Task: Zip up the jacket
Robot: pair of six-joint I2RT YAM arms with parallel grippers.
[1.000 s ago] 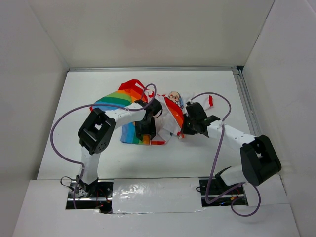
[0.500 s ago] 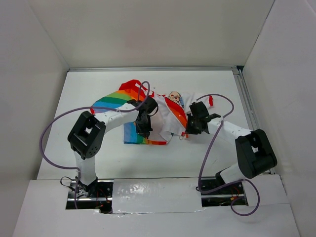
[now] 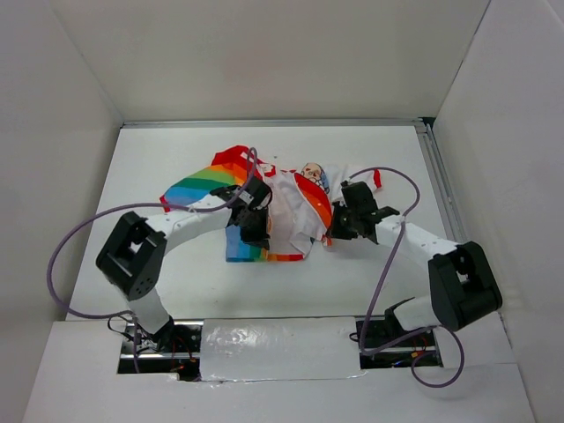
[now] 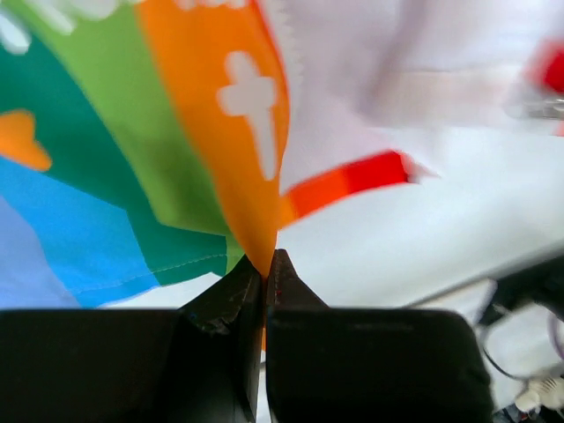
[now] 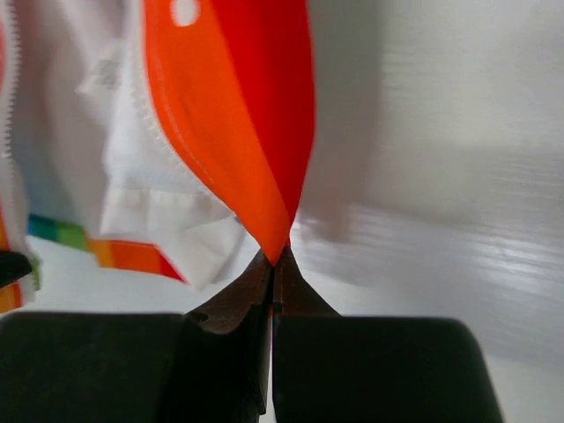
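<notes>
The jacket (image 3: 291,198) lies crumpled mid-table, white with rainbow panels and a cartoon face near its top. My left gripper (image 3: 256,227) is shut on the jacket's orange rainbow edge (image 4: 251,203), pinching a fold between its fingertips (image 4: 266,263). My right gripper (image 3: 337,227) is shut on the jacket's red-orange panel (image 5: 256,150), the cloth caught at its tips (image 5: 275,261). White zipper teeth (image 5: 154,132) run along that panel's edge. A red hem strip (image 4: 348,181) hangs beyond the left jaws.
White table (image 3: 176,282) enclosed by white walls on three sides, a metal rail (image 3: 441,185) on the right. Purple cables (image 3: 88,238) loop from both arms over the table. A rainbow sleeve (image 3: 198,183) spreads to the left.
The left gripper closed onto the rainbow edge and lifted it; the left arm's elbow swung left. The jacket's lower hem stayed about as wide. The right gripper stayed shut on the red panel.
</notes>
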